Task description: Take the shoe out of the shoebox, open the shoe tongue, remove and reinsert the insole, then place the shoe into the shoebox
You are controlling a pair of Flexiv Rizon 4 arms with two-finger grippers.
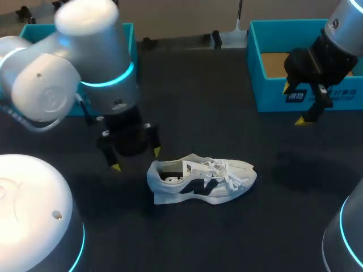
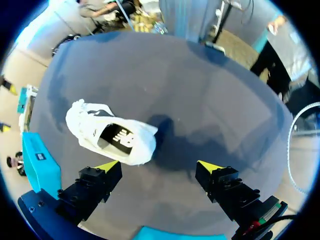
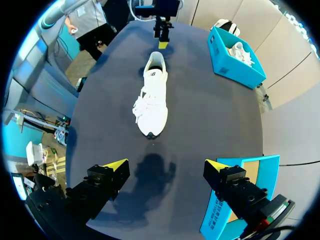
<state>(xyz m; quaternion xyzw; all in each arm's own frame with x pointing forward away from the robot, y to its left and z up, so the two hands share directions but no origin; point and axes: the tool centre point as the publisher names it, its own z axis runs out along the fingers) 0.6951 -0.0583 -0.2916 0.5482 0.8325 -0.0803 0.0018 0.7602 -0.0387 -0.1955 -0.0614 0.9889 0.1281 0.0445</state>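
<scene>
A white shoe (image 1: 201,180) with a dark side logo stands on its sole in the middle of the dark table, toe toward my right arm. Its insole shows inside the opening (image 2: 116,136). My left gripper (image 1: 136,159) hangs open just behind the heel, touching nothing; in the left wrist view the shoe (image 2: 107,131) lies ahead of the left gripper (image 2: 159,166), nearer one finger. My right gripper (image 1: 294,105) is open and empty, over the front wall of the teal shoebox (image 1: 266,93). From the right wrist view the shoe (image 3: 154,97) lies well ahead of the right gripper (image 3: 166,164).
A second teal box (image 3: 222,62) holding a white shoe stands at the table's far left (image 1: 128,39). The open shoebox (image 3: 235,210), with a brown bottom, sits close beside my right gripper.
</scene>
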